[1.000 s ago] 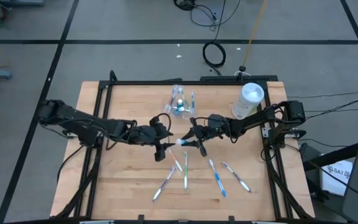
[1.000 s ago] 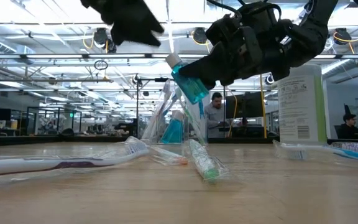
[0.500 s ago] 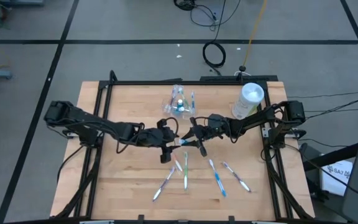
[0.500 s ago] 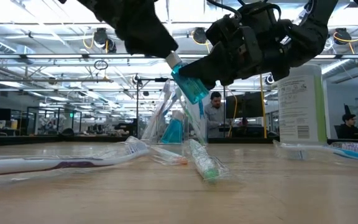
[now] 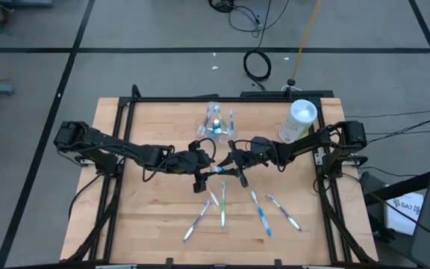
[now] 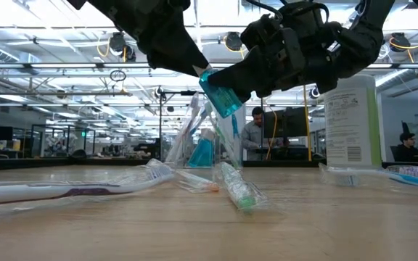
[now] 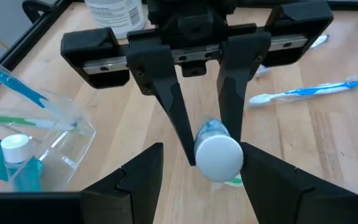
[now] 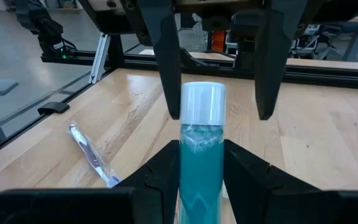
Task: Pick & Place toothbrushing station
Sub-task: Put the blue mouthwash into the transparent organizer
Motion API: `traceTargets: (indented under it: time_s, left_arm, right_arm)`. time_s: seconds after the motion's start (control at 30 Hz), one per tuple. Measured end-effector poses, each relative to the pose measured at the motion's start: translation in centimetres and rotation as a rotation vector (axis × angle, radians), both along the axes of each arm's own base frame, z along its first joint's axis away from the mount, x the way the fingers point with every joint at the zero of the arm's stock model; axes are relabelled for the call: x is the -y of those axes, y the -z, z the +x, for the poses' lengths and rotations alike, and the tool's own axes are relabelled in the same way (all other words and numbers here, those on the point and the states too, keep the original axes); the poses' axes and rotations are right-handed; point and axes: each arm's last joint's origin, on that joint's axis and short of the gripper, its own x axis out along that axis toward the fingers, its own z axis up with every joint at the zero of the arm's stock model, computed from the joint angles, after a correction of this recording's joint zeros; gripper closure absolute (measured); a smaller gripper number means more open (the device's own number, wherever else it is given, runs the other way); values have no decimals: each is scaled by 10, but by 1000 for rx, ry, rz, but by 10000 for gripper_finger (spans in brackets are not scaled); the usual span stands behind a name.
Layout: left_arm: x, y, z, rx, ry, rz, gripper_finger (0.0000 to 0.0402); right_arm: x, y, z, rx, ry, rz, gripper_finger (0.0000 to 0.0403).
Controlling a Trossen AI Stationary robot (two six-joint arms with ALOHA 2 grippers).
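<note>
A teal tube [image 5: 219, 171] with a white cap [image 8: 202, 102] hangs above the table's middle, and my right gripper [image 8: 201, 146] is shut on it. It comes in from the table's right [image 5: 230, 167]. My left gripper [image 7: 202, 147] faces it from the left and is open. Its two fingers [image 8: 166, 62] stand on either side of the cap [image 7: 218, 155], with a gap showing on one side only. A clear cup [image 5: 215, 123] with a toothbrush and a teal item in it stands on the far part of the table. My right gripper pinches the tube's teal body [image 8: 197, 180] between its two fingers, behind the cap. The fingers come in level from the table's right and lie along the tube. The tube is lifted clear of the table [image 6: 220, 98], its cap end toward my left gripper.
Several wrapped toothbrushes [image 5: 222, 209] [image 5: 260, 213] [image 5: 284, 211] lie on the near half of the table. A tall white bottle [image 5: 298, 119] stands at the far right. A black frame [image 5: 118, 149] runs round the wooden table.
My left gripper has moved toward the table's right and down, up to the tube, so that its open fingers now stand around the cap. My right gripper and the tube have kept still.
</note>
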Motion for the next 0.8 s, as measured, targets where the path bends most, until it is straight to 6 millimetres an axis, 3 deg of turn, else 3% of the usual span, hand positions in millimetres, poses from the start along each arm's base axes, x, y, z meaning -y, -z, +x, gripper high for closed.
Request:
traceTargets:
  time_s: [0.4, 0.8]
  left_arm:
    - [0, -2, 1, 23, 7, 4, 194]
    - [-1, -2, 2, 22, 16, -11, 294]
  right_arm:
    - [0, -2, 0, 16, 2, -1, 300]
    - [0, -2, 0, 16, 5, -1, 300]
